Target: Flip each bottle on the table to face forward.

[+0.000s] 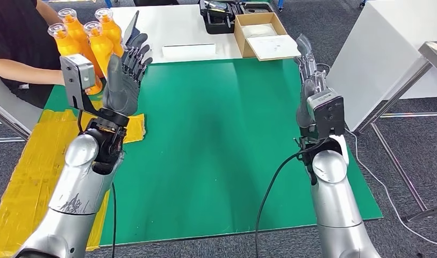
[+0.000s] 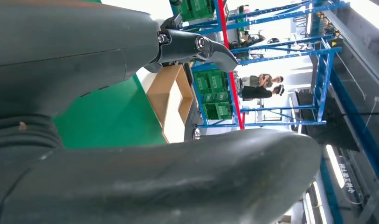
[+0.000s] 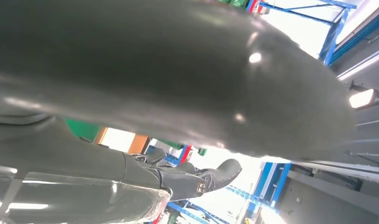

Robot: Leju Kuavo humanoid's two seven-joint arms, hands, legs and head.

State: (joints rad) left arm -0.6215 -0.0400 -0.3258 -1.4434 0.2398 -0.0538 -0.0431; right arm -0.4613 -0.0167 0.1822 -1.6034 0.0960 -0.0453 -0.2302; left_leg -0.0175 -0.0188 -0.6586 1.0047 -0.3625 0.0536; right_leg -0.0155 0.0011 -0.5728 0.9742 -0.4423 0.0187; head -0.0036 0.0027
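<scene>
Grey left hand [image 1: 126, 75] raised over the green mat [image 1: 221, 150] near its far-left corner, fingers spread, holding nothing. Right hand [image 1: 308, 80] raised at the mat's far-right edge, fingers apart, also empty. 4 orange bottles [image 1: 87, 37] stand clustered upright at the far-left corner, just beyond the left hand, beside a person's arm [image 1: 22, 72]. Cardboard box [image 1: 262, 35] sits on the white table [image 1: 173, 27] past the mat.

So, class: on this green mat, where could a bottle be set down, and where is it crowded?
The green mat lies bare between the left hand and right hand. The far left corner is crowded: orange bottles cluster beside a person's arm.
</scene>
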